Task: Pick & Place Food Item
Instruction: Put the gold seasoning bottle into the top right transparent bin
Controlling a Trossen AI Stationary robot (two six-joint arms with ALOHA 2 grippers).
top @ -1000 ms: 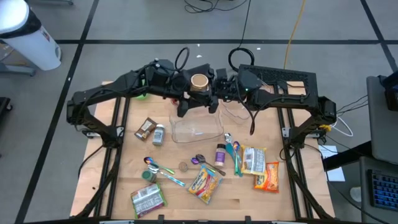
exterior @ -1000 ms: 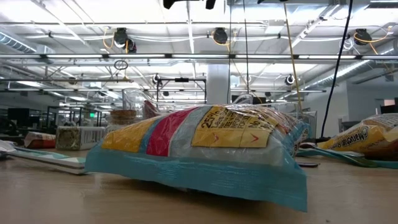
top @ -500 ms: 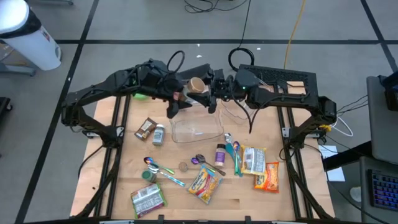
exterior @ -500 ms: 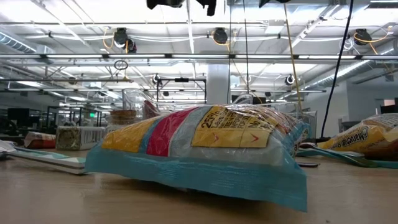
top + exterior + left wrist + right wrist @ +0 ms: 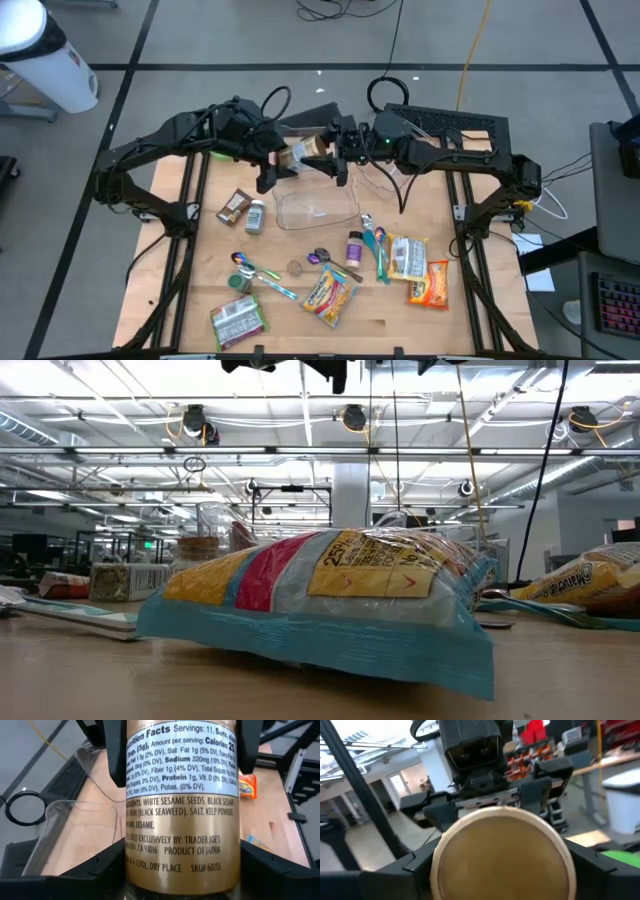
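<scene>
High view: you see the seasoning jar [image 5: 304, 152] held above the clear container's [image 5: 317, 207] far edge, left gripper [image 5: 283, 159] and right gripper [image 5: 333, 152] both clamping it.
Left wrist view: the jar's label [image 5: 181, 795] fills your view between the fingers [image 5: 85, 872].
Right wrist view: you face its gold cap [image 5: 502, 853].

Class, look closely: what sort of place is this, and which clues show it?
Probably a robotics lab in an open industrial workspace: exposed ceiling pipes, cables trailing over the floor, and a wooden table flanked by two arms.

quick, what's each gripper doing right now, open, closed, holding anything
Left gripper: shut on the sesame seasoning jar, above the clear container.
Right gripper: shut on the same jar, at its other end.
</scene>
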